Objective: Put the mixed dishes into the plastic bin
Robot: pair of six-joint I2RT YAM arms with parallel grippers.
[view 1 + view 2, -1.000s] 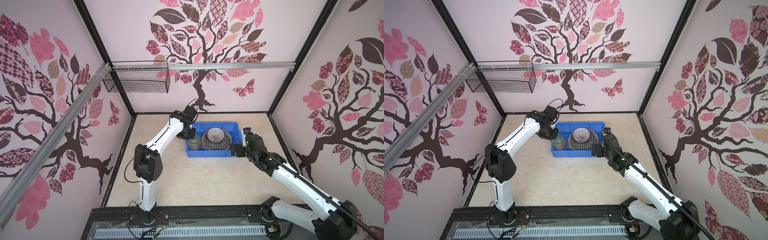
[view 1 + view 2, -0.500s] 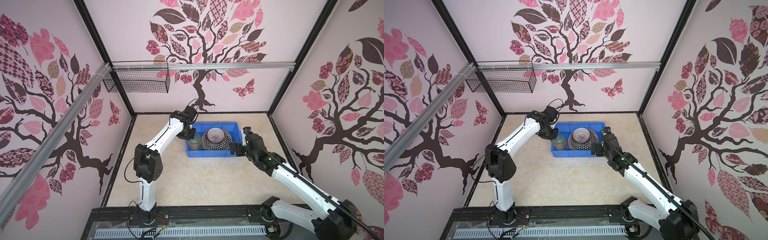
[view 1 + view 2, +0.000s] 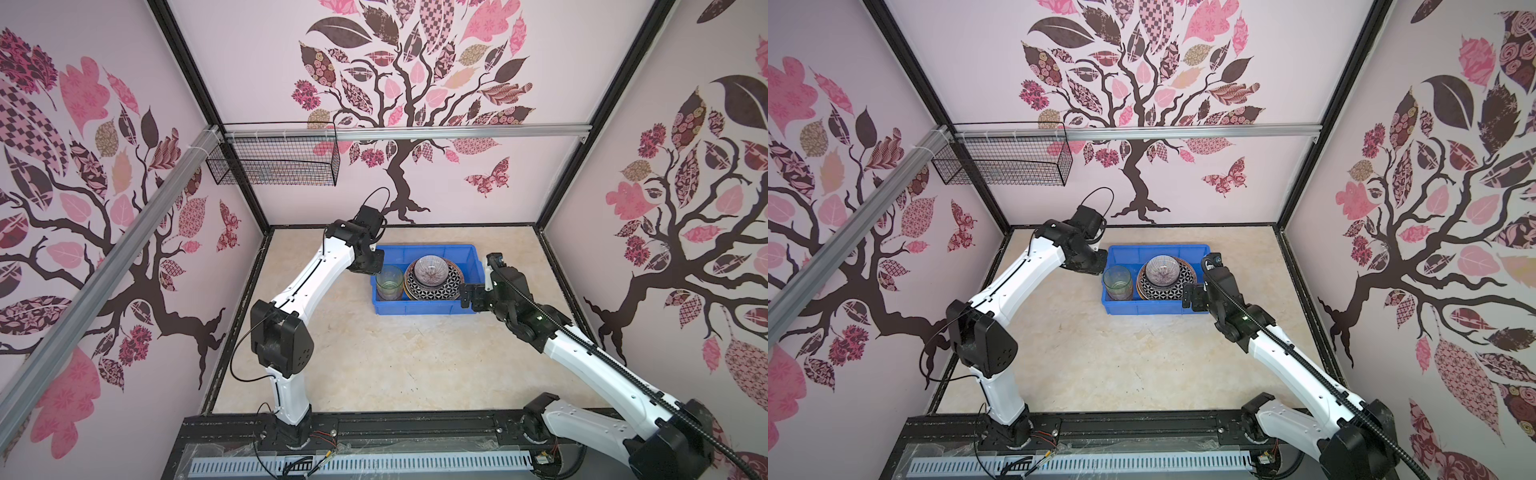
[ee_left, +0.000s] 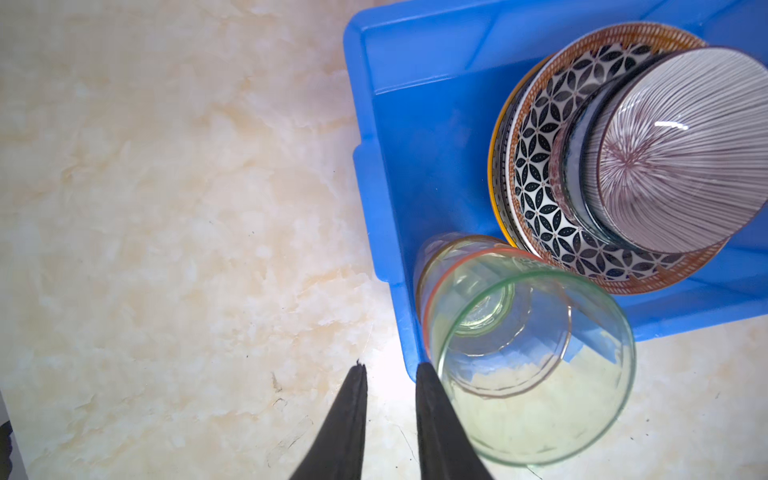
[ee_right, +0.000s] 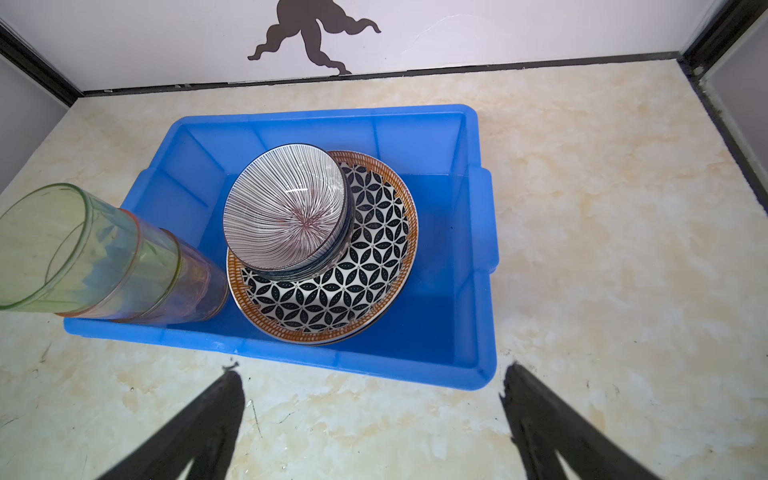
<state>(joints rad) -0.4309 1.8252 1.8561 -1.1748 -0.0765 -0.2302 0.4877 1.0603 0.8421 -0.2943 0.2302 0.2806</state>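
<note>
I see the left gripper (image 4: 390,370) with jaws slightly apart, just left of the translucent green-topped tumbler stack (image 4: 602,395), which stands upright, mouths up, in the blue plastic bin (image 4: 415,124). The right gripper (image 5: 372,372) gapes empty.

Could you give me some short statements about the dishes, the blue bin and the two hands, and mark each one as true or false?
1. The green tumbler stands nested in other tumblers inside the blue bin. True.
2. The striped bowl lies on the table outside the bin. False: it sits on top of the stacked plates in the bin.
3. The right hand is wide open and holds nothing. True.
4. The left hand is clamped on the green tumbler. False: its fingers stand a little apart beside the tumbler, with nothing between them.
</note>
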